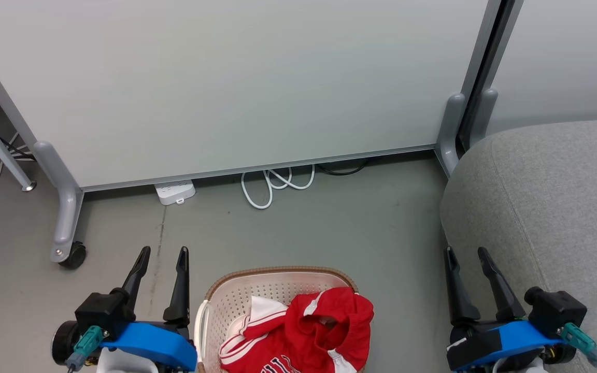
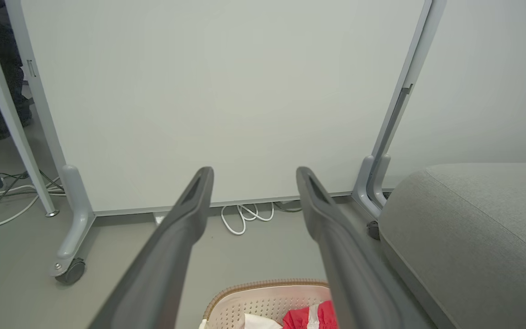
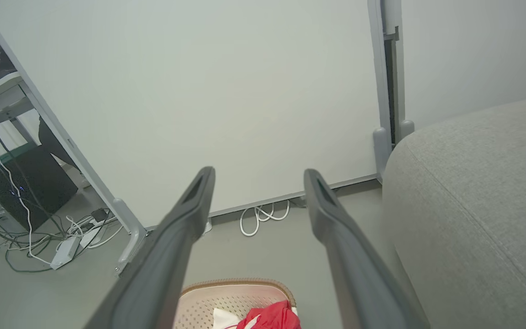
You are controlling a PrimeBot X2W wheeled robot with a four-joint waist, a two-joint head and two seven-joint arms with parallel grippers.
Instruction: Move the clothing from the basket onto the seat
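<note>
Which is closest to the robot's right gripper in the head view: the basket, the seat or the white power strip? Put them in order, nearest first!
From the right gripper:
1. Seat, right beside it.
2. Basket, on the floor to its left.
3. Power strip, far left, under the partition.

The only writing I can read sits on the red clothing (image 1: 303, 331) lying in the basket (image 1: 226, 298) close in front of me: black-and-white block letters, roughly "ULL", on the near fold of the cloth, their lower parts cut off by the view's bottom edge.
</note>
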